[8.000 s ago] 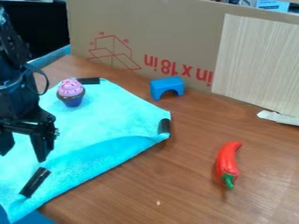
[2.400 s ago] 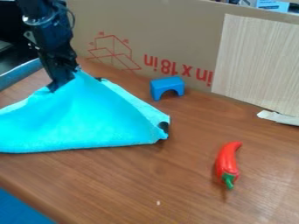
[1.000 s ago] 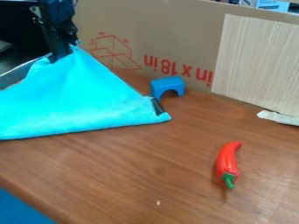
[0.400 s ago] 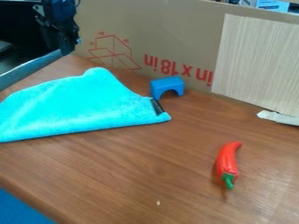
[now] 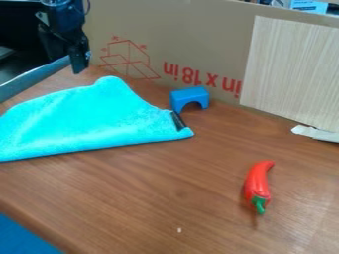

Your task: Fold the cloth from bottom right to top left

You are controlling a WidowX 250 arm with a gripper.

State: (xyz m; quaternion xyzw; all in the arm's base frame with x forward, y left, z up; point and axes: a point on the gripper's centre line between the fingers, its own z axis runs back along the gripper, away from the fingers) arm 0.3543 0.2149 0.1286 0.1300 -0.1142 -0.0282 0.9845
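At the upper left, the black gripper [image 5: 69,60] hangs above and behind the cloth's raised top corner, apart from it, open with nothing held. The bright blue cloth [image 5: 86,121] lies folded over on the left of the wooden table, roughly a triangle with a rounded peak toward the back. Its lower edge runs from the left edge of the view to a pointed right corner, where a black strip shows. The cloth's top looks slightly humped, and what lies beneath it is hidden.
A blue arch block [image 5: 189,98] stands just right of the cloth. A red chili pepper [image 5: 257,185] lies at the right on the table [image 5: 152,198]. Behind rises a cardboard wall [image 5: 192,42] with a light wood-grain panel [image 5: 291,74]. A grey-blue table edge runs at upper left.
The cloth's lower corner was lifted up and back over the rest, then let go and sank down. The cupcake went out of sight. Since the release, the gripper has dipped slightly.
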